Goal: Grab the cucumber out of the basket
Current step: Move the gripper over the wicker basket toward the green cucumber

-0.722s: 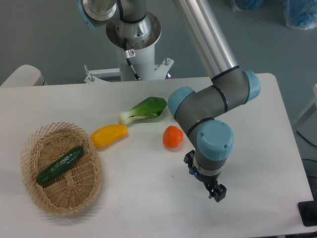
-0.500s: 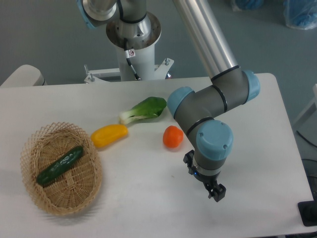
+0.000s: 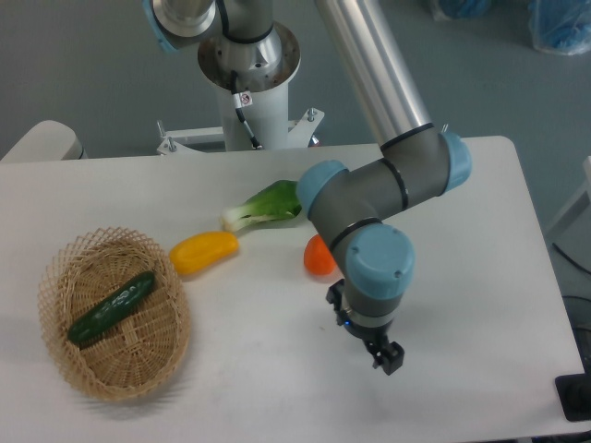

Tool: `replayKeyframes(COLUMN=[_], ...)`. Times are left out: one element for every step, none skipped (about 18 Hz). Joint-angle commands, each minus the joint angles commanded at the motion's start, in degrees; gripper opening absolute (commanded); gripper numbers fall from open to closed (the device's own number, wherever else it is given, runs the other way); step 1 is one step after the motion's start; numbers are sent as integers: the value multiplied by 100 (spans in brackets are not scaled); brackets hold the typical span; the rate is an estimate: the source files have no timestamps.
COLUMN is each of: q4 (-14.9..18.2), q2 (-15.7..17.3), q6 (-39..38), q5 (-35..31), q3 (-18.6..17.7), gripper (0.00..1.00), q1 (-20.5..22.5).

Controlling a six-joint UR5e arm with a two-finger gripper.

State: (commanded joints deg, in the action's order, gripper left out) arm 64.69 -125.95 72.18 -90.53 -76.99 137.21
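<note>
The dark green cucumber (image 3: 112,307) lies diagonally inside the round tan wicker basket (image 3: 65,362) at the left of the table. My gripper (image 3: 388,358) hangs over the white table at the front centre-right, far to the right of the basket. It holds nothing. Its fingers are small and seen end-on, with a wide gap between them.
A yellow pepper (image 3: 204,250) lies just right of the basket. A bok choy (image 3: 267,205) lies behind it. An orange fruit (image 3: 319,257) sits partly hidden behind my arm's wrist. The arm's base (image 3: 249,55) stands at the table's back edge.
My arm and gripper have moved left, toward the basket side. The wrist now covers part of the orange fruit. The vegetables and basket have not moved.
</note>
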Motion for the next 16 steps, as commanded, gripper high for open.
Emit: replayKeyframes(q4=[-9,0,26,35,35,27,35,35,35,35,35,27,26,9,-17,-35], q2=[26,70,105,167,211,246,272,316,369,430,509,597,702,799,878,905], q6=[-307,-641,-949,-1178,-1372,-1582,-1811,-2065,-2329,-2488,-2533,-2551,-2577,-2673,-2805,-2893], q5=[18,18,18,35,61,79,105,132,193,228,237,246,264,299,325,325], q3=[-35,-53,-62,-79,-149,-202,-203,-220,-264,-334,-430,-562,-711,-852,-992,-1089], gripper=[100,100,100,100,100,100,100,100,100,100,100,100,100,100,100,100], q1=[-97,-202,-316,-422,-553,-676,-791,-905,-1002,-1107,-1221,-1336,-1450,-1564,-1687,-1819])
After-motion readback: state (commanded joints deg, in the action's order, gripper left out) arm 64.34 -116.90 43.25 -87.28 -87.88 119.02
